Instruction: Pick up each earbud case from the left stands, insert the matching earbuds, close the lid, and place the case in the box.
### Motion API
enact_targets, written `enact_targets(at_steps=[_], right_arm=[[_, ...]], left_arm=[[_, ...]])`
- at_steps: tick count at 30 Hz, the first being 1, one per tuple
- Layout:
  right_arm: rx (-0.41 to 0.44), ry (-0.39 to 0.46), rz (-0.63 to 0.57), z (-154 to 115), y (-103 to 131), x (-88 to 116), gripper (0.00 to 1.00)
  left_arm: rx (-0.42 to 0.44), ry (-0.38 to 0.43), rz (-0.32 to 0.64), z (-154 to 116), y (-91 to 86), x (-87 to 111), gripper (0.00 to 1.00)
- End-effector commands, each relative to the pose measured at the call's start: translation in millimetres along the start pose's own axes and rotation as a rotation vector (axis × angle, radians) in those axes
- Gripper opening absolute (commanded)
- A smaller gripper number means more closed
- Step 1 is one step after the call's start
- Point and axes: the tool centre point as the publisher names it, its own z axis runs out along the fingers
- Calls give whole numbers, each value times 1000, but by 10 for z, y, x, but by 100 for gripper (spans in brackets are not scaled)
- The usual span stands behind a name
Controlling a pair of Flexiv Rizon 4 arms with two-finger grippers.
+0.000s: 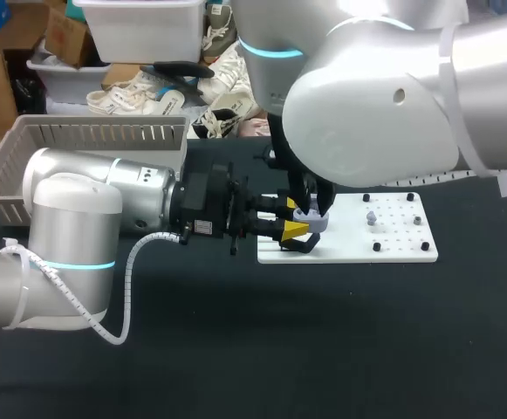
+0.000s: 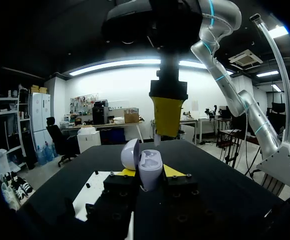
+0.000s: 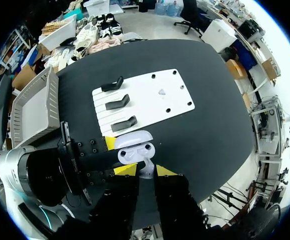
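An open lavender earbud case (image 2: 148, 167) sits between the yellow tips of my left gripper (image 2: 149, 176), which is shut on it, with the lid (image 2: 130, 154) tipped back. In the head view the left gripper (image 1: 292, 230) holds the case (image 1: 312, 220) over the near left corner of the white board (image 1: 393, 242). My right gripper (image 3: 145, 171) points down right above the case (image 3: 135, 150), shut on a white earbud (image 3: 145, 173). In the left wrist view its yellow fingers (image 2: 167, 112) hang just over the case's sockets. Another earbud (image 3: 160, 92) lies on the board.
The white board (image 3: 149, 100) carries three empty black stands (image 3: 120, 103) along its left side and several black pegs. A slatted basket (image 1: 9, 166) stands at the back left of the black table.
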Motion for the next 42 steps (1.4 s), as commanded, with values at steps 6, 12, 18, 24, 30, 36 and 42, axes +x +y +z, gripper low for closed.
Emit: enact_targets(at_steps=[6, 12, 18, 24, 30, 36, 42], right_arm=[[3, 2, -2, 45, 15, -57, 0], [7, 8, -10, 71, 28, -71, 0], [12, 13, -13, 102, 24, -84, 0], [17, 14, -11, 108, 26, -105, 0], [25, 14, -10, 117, 25, -133, 0], [37, 24, -8, 154, 13, -143, 0], [39, 32, -6, 178, 21, -149, 0]], left_arm=[[-5, 0, 1, 6, -8, 2, 0], [-5, 0, 1, 6, -8, 2, 0], [-5, 0, 1, 6, -8, 2, 0], [-5, 0, 1, 6, -8, 2, 0], [-5, 0, 1, 6, -8, 2, 0], [-5, 0, 1, 6, -8, 2, 0], [-5, 0, 1, 6, -8, 2, 0]])
